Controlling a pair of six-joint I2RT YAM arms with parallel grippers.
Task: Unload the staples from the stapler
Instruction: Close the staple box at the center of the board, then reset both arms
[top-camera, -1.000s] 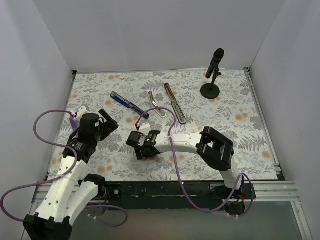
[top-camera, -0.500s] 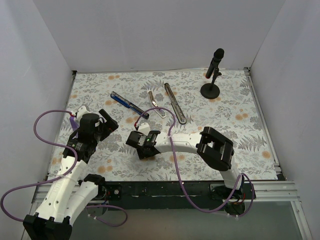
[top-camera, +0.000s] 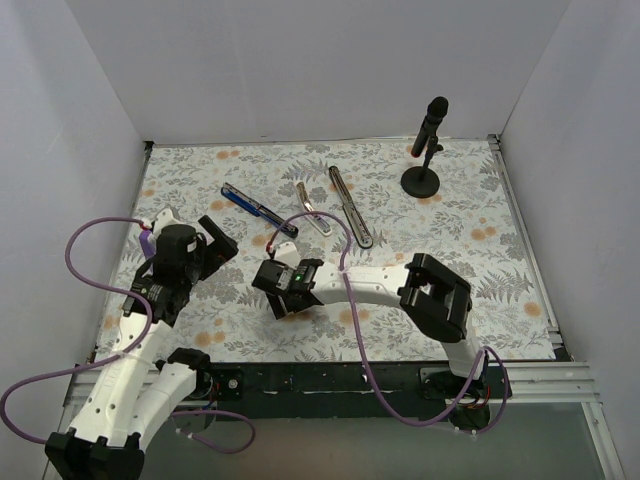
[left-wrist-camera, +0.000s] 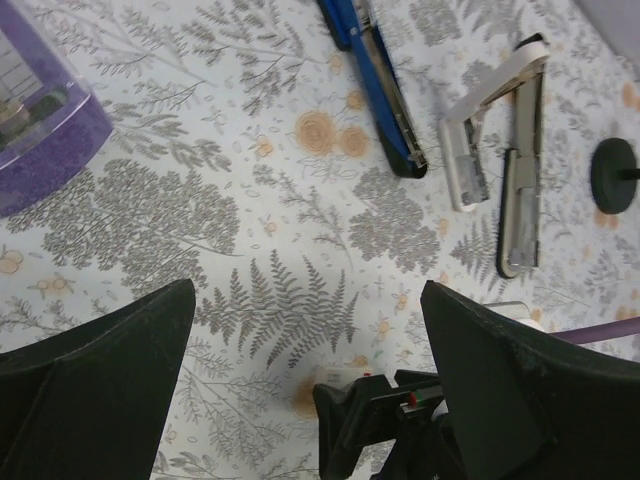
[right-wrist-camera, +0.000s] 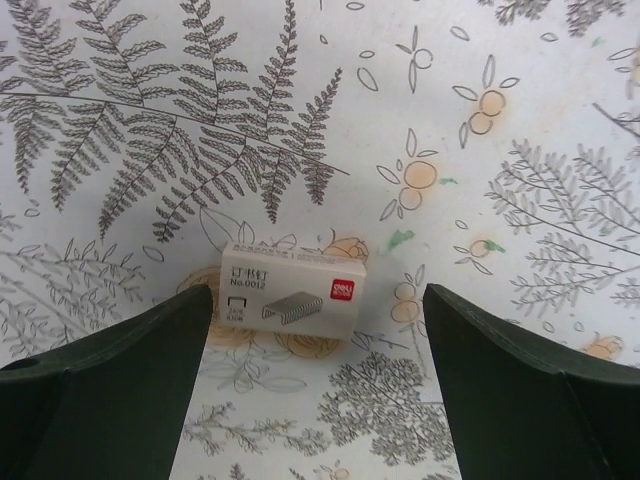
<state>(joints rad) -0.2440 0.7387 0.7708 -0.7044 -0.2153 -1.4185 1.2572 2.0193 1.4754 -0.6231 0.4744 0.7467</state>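
Observation:
The stapler lies swung open at the back of the table: blue-and-black body (top-camera: 248, 204), silvery channel (top-camera: 312, 212) and dark base strip (top-camera: 350, 206). It also shows in the left wrist view, body (left-wrist-camera: 378, 85) and channel (left-wrist-camera: 478, 135). I see no loose staples. My right gripper (top-camera: 277, 288) is open and low over the table, and a small white staple box (right-wrist-camera: 293, 292) lies between its fingers (right-wrist-camera: 100, 390). My left gripper (top-camera: 215, 247) is open and empty, left of the right one.
A purple block (left-wrist-camera: 40, 120) stands at the far left. A black microphone on a round stand (top-camera: 425, 150) is at the back right. White walls enclose the table on three sides. The staple box (left-wrist-camera: 345, 378) also shows by the right gripper.
The right arm's elbow and its purple cable have shifted slightly. Both grippers stay almost where they were, still open.

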